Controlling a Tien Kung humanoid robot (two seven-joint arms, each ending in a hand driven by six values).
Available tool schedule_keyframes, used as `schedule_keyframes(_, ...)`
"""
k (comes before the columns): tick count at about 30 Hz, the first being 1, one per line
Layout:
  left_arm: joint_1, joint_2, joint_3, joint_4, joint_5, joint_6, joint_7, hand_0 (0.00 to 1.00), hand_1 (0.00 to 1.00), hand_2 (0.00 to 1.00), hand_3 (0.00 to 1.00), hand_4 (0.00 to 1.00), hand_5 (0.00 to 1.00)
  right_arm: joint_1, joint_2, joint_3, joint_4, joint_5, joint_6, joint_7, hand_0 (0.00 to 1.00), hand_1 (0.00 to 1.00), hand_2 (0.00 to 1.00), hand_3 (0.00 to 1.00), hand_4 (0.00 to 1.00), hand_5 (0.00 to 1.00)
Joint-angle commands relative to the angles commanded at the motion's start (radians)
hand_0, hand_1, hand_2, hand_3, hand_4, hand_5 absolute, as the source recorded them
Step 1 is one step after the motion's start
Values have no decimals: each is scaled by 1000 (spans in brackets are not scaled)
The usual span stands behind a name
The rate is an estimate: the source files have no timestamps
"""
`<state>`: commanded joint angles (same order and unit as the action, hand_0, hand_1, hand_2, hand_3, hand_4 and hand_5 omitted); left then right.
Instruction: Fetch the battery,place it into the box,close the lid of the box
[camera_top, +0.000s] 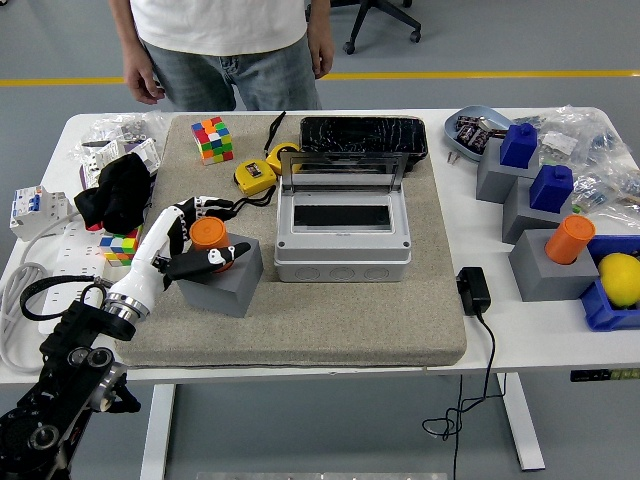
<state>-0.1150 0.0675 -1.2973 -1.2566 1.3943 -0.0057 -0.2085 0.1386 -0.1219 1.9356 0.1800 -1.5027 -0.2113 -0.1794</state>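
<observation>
The battery (210, 231) is an orange cylinder standing upright in a grey block (226, 286) on the left of the beige mat (330, 325). My left hand (206, 241) is closed around it, fingers curled behind it and thumb across its front. To its right stands the grey box (343, 256), its clear lid (343, 172) raised upright at the back and its inside dark. The right arm does not show.
A person (220, 50) stands at the far edge, hands hanging. A yellow tape measure (255, 177), colour cubes (211, 138) and a black tray (363, 135) lie behind. Black cloth (118, 192) is at left; grey blocks (545, 270), a power adapter (473, 290) and a blue bin (612, 310) are at right.
</observation>
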Motion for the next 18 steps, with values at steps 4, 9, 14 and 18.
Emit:
schedule_keyframes(4,0,-1,2,0,-3,5,0,644,680,551,545,998,117,0,0,1,0,0,-1,0,955,924,878,844,998,998)
schedule_keyframes(9,1,-1,9,-1,-14,6,0,636,670,542,538,998,119,0,-1,-1,0,0,-2,-1,953,923,879,843,998,998)
schedule_keyframes(14,-1,-3,28,-10,-55,16,-4,636,670,542,538,998,119,2,-1,-1,0,-2,-1,0,953,923,879,843,998,998)
schedule_keyframes(18,-1,-5,39,-21,-77,18,-7,635,672,546,542,998,121,3,-1,0,0,-2,-1,0,950,921,879,841,998,998)
